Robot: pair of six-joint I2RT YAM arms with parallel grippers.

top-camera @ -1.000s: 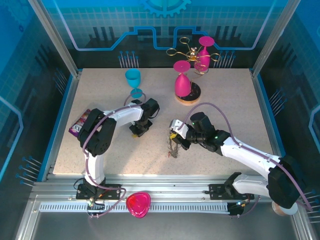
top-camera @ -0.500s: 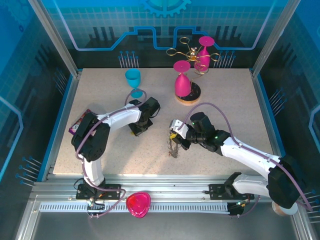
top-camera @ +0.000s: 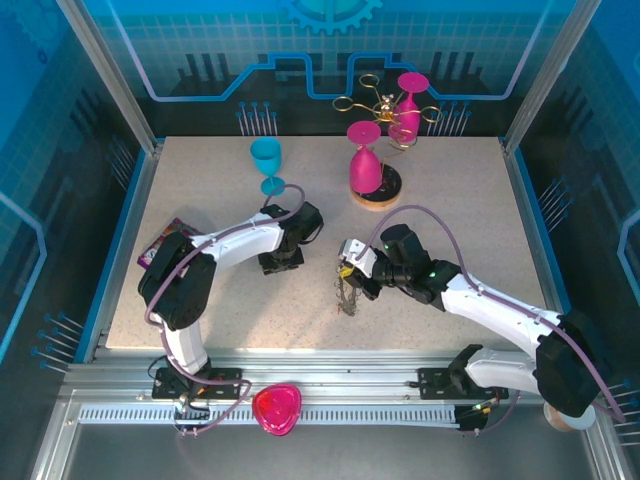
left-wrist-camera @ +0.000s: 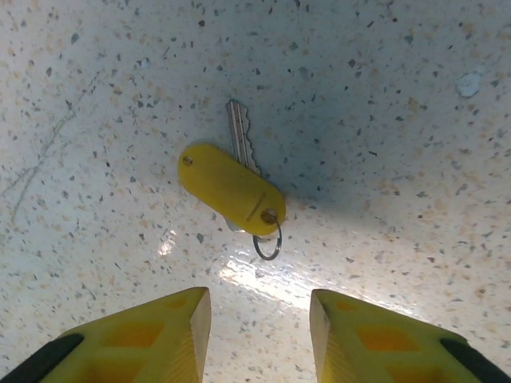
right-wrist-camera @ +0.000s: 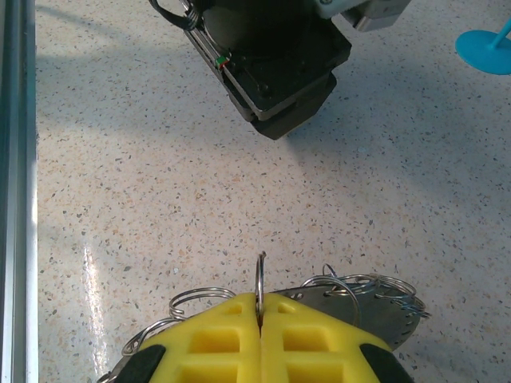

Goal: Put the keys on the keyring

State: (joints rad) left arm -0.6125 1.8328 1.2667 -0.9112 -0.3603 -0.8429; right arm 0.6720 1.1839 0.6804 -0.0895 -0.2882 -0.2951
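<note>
In the left wrist view a single key [left-wrist-camera: 239, 136] with a long yellow tag [left-wrist-camera: 230, 188] and a small split ring [left-wrist-camera: 268, 246] lies flat on the speckled table. My left gripper [left-wrist-camera: 255, 323] hovers open just short of it, nothing between its yellow fingers [left-wrist-camera: 164, 335]. From above, that gripper [top-camera: 280, 262] points down at mid-table. My right gripper [right-wrist-camera: 260, 309] is shut on one upright wire loop of the keyring [right-wrist-camera: 369, 309], a flat grey plate fringed with silvery loops. In the top view the keyring [top-camera: 345, 296] hangs below the right gripper [top-camera: 350, 276].
A blue goblet [top-camera: 266, 160] stands behind the left arm. A pink goblet [top-camera: 364, 160] sits on a round base, and a gold wire stand [top-camera: 372, 104] holds another pink goblet [top-camera: 408, 100] at the back. A dark packet [top-camera: 158, 246] lies far left.
The left gripper has risen slightly and turned, and its elbow has swung leftward. The right arm and the keyring have stayed still.
</note>
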